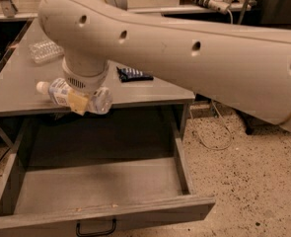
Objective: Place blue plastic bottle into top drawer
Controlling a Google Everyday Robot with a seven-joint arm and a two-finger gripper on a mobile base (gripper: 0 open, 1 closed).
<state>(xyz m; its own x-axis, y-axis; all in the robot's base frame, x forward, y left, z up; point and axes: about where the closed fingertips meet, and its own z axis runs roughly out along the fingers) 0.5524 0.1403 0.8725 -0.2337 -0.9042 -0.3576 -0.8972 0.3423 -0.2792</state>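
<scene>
The claw (81,101) is clamped on the blue plastic bottle (57,92), which lies sideways in its grip, white cap pointing out to one side and the base sticking out the other. Gripped across the middle like this, the bottle looks balanced and can go down flat into the shallow top drawer (100,184). The drawer stands pulled open below and in front of the claw, its black handle (95,228) on the front panel. The claw hangs about level with the front edge of the table (17,85), so the bottle seems clear of the top and partly over the opening.

Behind the claw on the table lie a clear ribbed bottle (45,51) and a dark packet (133,74). The thick arm (194,53) hides the claw's upper part; only one yellowish finger pad (77,103) shows, and the label print is unreadable.
</scene>
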